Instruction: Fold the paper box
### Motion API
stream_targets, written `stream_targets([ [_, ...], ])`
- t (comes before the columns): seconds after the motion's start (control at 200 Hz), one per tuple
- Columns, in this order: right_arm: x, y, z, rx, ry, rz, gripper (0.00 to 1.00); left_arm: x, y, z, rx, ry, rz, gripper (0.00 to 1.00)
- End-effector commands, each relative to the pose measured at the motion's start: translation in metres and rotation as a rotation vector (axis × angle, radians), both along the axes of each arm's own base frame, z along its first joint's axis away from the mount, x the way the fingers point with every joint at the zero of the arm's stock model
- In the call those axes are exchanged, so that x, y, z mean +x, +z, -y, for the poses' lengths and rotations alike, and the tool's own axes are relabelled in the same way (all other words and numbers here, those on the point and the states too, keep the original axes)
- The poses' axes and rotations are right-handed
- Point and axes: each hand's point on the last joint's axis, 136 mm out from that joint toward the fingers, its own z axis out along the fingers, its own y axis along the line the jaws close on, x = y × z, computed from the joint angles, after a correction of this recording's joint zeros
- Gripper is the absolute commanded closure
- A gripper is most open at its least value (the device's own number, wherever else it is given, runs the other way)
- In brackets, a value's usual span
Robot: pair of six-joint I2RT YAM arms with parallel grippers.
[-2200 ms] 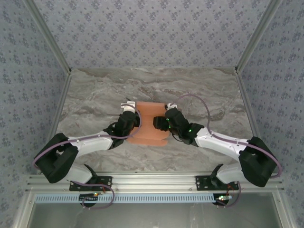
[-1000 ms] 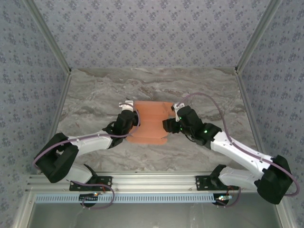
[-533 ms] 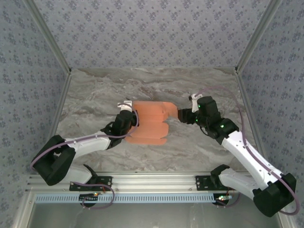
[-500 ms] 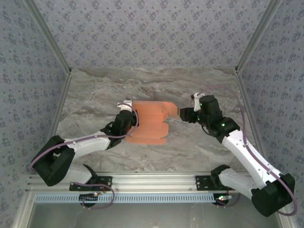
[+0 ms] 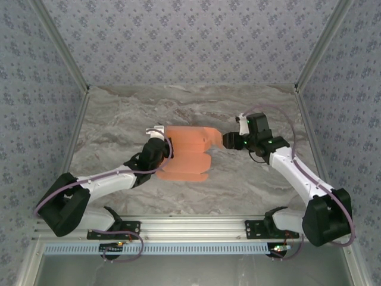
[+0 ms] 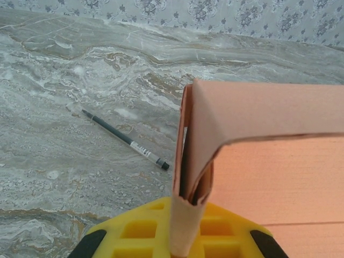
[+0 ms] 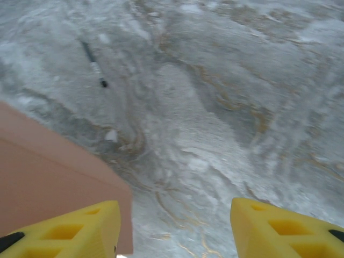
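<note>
marbled grey table holds a salmon-orange paper box, partly folded, one flap bent over. left gripper pinches its left edge; right gripper is spread wide beside it.

The paper box was thin salmon-orange cardboard, matt, with a faint fine grain. The table presented a smooth marble-patterned face with a slight sheen. The right gripper carried fingers of matt yellow moulded plastic. The frame rail was bare pale metal.

marble table, dark pen, patterned walls
</note>
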Motion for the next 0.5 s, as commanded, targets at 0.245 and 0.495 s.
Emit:
stream_targets([
  [0.245, -0.016, 0.006, -0.048, 0.079, 0.236, 0.047, 0.44, 0.001, 0.008, -0.001, -0.037, 0.007, 0.013, 1.00],
  [0.495, -0.022, 0.003, -0.063, 0.072, 0.295, 0.052, 0.45, 0.001, 0.008, -0.001, -0.034, 0.006, 0.014, 1.00],
])
